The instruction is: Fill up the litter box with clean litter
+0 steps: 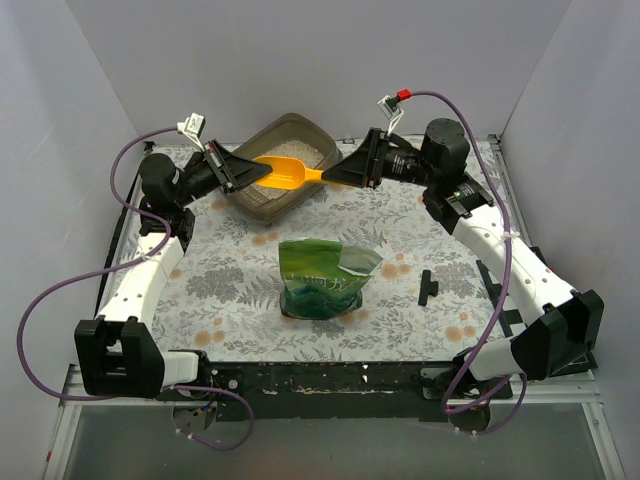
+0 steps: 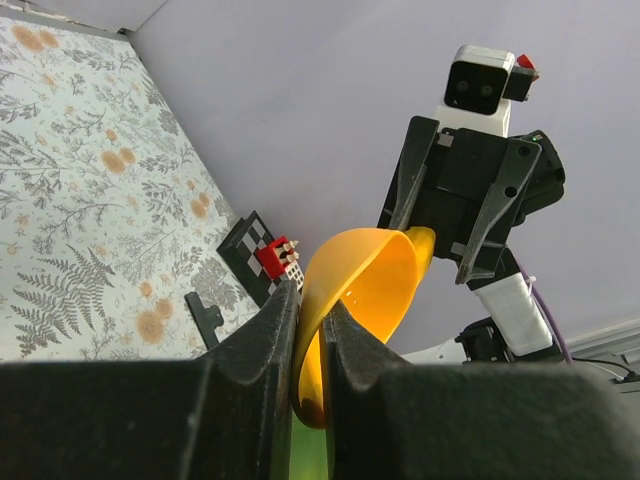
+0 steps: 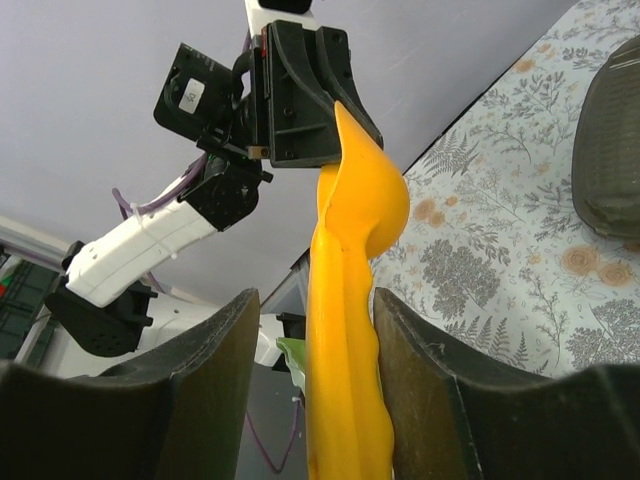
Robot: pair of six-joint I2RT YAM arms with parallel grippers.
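Holds yellow scoop [image 1: 285,172] over litter box [image 1: 272,203] at twelve o'clock, seemingly for handover: pinches bowl tight with left gripper [image 1: 258,172], straddles handle unclamped with right gripper [image 1: 335,177].

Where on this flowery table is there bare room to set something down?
Left of the glossy green plastic pouch, up to the left arm; also between pouch and small black clip. Crowded at the back: the yellow plastic scoop over the grey-brown plastic litter tray.
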